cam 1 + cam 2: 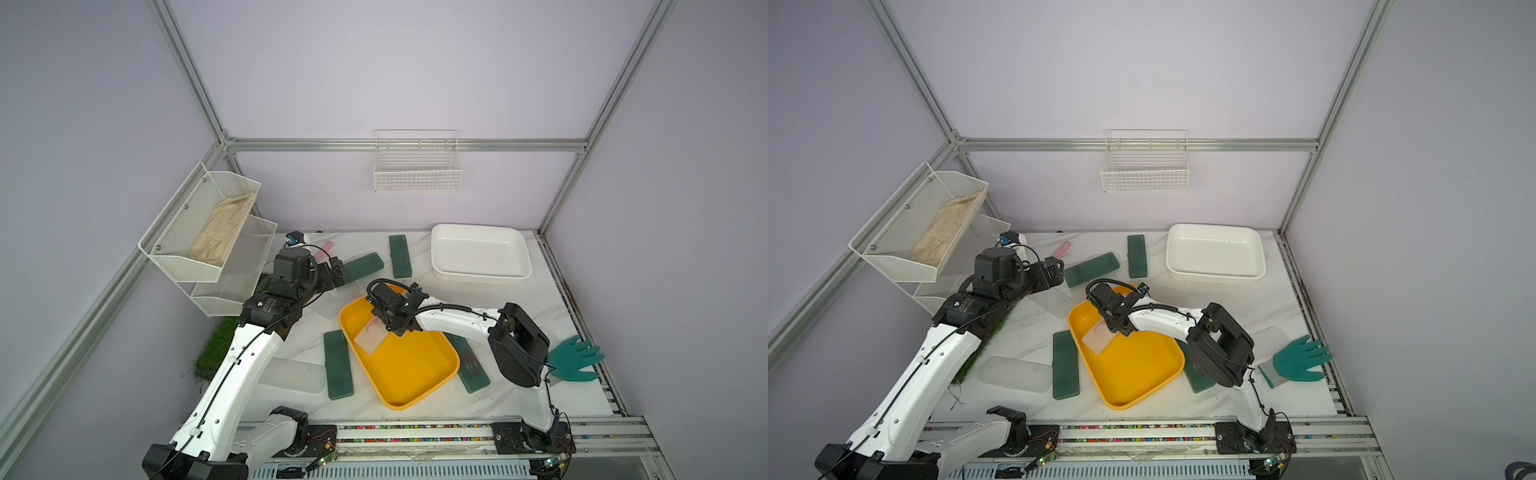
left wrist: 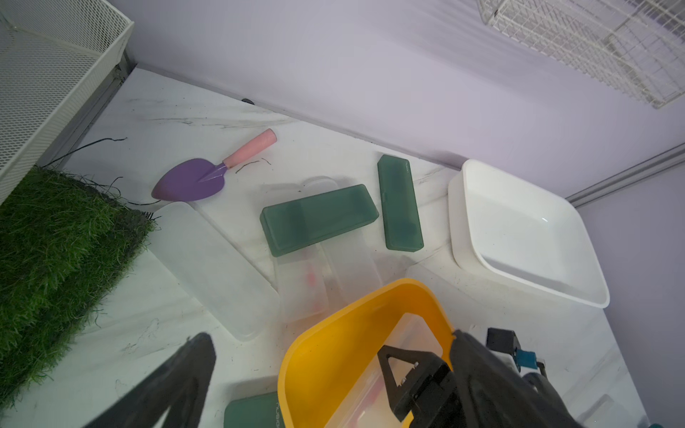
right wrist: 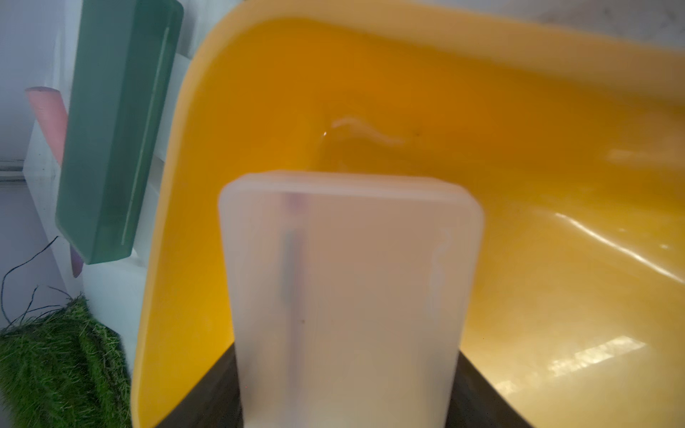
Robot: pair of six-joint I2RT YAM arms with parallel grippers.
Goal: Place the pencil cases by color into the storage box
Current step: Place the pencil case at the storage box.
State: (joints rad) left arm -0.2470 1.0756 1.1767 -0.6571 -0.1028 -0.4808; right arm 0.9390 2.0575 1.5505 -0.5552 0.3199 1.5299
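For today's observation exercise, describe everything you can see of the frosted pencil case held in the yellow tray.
The frosted pencil case is a flat, translucent whitish plastic box with rounded corners; faint pink and dark streaks show through it. The right gripper is shut around its middle, holding it tilted inside the yellow tray, one end lowest. Whether it touches the tray cannot be told.

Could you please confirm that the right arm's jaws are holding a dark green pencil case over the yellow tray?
Not quite: the case in the right arm's jaws is a frosted clear pencil case, not a dark green one, as the right wrist view shows plainly. It is indeed held over the yellow tray.
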